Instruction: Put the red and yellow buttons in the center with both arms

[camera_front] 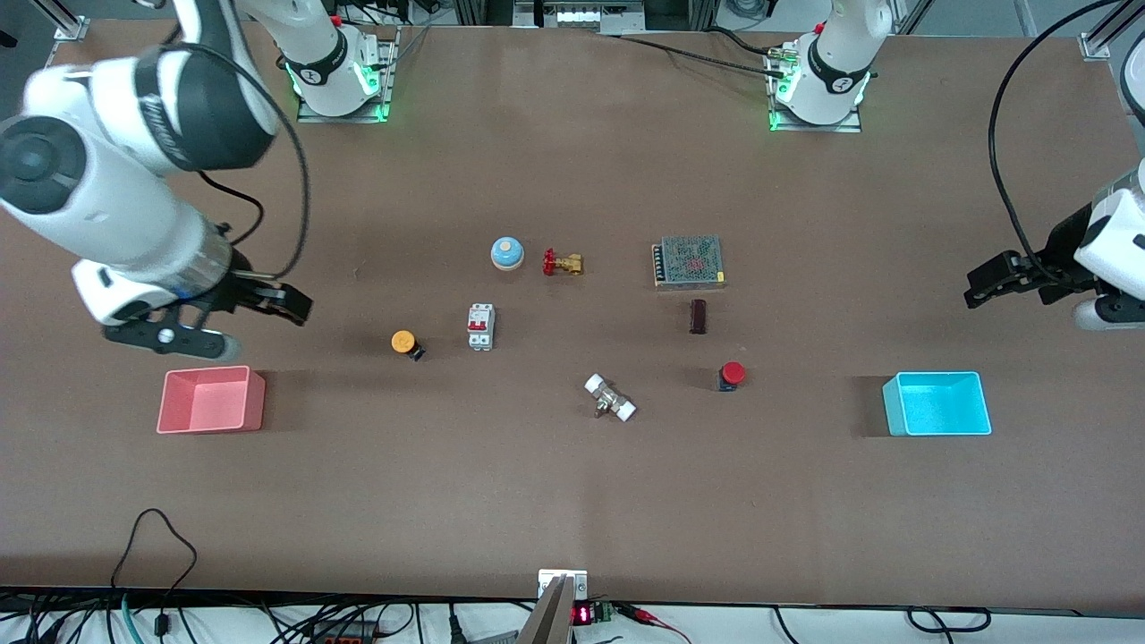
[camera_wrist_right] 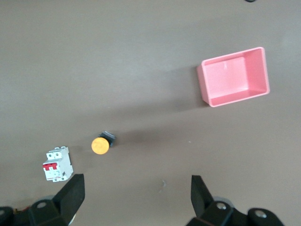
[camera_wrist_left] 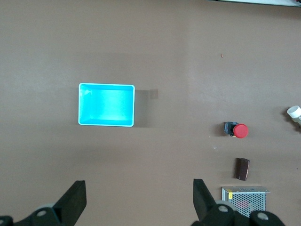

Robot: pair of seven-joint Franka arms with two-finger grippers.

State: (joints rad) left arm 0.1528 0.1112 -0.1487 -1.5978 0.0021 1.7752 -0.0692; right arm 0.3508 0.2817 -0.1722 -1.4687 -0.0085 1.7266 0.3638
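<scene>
Buttons: red (camera_front: 733,373) and yellow (camera_front: 403,342) caps, black bodies; left gripper (camera_wrist_left: 138,200), right gripper (camera_wrist_right: 136,195) wide open, empty.

Robotics lab or test bench, judging by a wide matte brown tabletop (camera_front: 572,501) with two white jointed arms bolted to metal base plates lit green along its farther edge. Scattered across it, small electrical and plumbing parts: a circuit breaker (camera_front: 480,326), a mesh-covered power supply (camera_front: 689,261), a brass valve (camera_front: 563,262), plus a pink tray (camera_front: 211,400) and a cyan tray (camera_front: 937,403) toward either end. Black cables trailing off the nearer edge, a small red digital readout (camera_front: 581,614) and aluminium frame corners completing the workshop-like setup.
</scene>
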